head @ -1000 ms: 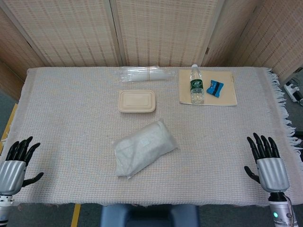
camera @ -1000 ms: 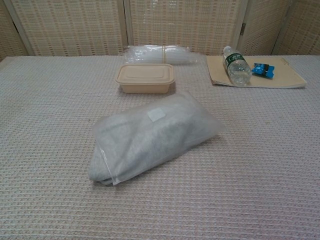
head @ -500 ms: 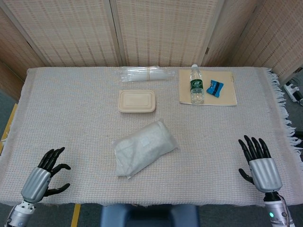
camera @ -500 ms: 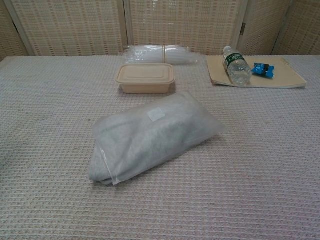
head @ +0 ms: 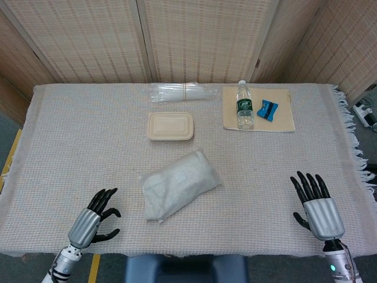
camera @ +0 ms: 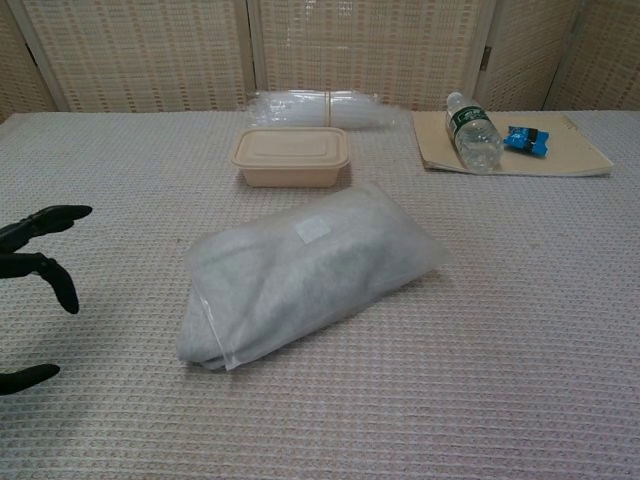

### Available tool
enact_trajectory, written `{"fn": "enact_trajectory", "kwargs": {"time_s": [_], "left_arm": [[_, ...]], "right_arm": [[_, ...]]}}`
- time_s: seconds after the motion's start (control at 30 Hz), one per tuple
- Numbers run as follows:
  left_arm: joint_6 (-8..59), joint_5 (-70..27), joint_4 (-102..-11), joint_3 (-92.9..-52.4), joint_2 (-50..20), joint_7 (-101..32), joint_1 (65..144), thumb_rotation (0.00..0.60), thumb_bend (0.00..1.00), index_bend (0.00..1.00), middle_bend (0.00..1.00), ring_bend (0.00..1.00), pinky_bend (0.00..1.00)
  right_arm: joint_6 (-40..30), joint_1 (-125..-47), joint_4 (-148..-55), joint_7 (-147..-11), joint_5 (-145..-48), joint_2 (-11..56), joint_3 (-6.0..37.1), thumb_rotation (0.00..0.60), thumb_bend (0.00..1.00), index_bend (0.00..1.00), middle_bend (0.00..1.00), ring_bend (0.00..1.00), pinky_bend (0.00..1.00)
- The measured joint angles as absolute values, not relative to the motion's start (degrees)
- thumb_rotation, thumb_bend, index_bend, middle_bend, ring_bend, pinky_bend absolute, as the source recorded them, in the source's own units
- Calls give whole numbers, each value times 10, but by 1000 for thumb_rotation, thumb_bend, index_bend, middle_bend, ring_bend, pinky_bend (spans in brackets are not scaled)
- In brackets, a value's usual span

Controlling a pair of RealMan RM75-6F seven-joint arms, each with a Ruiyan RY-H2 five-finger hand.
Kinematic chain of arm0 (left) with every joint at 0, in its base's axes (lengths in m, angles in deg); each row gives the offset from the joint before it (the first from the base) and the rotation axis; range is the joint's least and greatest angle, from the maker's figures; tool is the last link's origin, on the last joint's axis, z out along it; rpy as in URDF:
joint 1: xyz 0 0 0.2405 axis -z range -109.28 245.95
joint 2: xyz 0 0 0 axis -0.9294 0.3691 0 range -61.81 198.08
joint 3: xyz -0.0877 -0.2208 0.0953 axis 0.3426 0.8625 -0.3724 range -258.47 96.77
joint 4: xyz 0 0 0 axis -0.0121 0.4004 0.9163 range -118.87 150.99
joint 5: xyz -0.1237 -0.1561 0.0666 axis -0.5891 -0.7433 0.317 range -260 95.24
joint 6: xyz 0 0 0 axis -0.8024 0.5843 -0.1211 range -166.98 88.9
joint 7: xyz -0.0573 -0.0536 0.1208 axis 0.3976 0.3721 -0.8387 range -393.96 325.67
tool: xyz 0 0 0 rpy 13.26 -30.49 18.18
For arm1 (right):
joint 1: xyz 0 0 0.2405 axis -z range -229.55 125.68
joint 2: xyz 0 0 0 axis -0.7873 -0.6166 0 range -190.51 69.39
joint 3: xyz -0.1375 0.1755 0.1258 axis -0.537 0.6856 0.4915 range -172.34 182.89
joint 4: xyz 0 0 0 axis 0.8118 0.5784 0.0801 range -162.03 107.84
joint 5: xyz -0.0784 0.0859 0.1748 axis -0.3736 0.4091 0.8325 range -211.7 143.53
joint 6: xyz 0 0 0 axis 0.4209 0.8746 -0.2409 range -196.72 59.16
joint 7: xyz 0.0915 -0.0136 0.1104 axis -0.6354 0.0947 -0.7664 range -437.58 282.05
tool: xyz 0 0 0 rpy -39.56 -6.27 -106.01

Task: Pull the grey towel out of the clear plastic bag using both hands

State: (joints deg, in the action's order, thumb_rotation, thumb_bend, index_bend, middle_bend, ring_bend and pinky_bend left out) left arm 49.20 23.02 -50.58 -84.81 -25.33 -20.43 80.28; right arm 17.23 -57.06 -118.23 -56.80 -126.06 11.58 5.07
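Observation:
A clear plastic bag lies slantwise in the middle of the table with the folded grey towel inside; the bag's mouth faces the near left. My left hand hovers open near the front edge, a short way left of the bag, fingers apart and holding nothing. At the front right my right hand is open with its fingers straight, far from the bag; the chest view does not show it.
A beige lidded food box sits just behind the bag. Further back lie a bundle of clear plastic, a water bottle and a blue packet on a tan folder. A woven cloth covers the table.
My left hand has swung in from the far left edge toward the bag and now shows in the chest view. My right hand has drifted a little left. The bag has not moved.

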Motion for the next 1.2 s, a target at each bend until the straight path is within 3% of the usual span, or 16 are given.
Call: {"fn": "enact_trajectory", "kwargs": {"time_s": [0.47,0.97,1.2], "left_arm": [[495,220,-370,-842,-376,-210,825,600,257,465,49,0,0],[487,204,-320,-847,-436,-196,846,600,258,444,46,0,0],[487,195,-280,-843,-462,-172,856,600,313,483,57,0,0]], "right_arm": [[149,-576,-1188,-573,-1251,109,52,600,155,0,0,0,0],[139,-579,-1193,-579,-1241,103,56,600,155,0,0,0,0],[137,-580,-1196,-585,-1241,98,55,600,155,0,0,0,0]]}}
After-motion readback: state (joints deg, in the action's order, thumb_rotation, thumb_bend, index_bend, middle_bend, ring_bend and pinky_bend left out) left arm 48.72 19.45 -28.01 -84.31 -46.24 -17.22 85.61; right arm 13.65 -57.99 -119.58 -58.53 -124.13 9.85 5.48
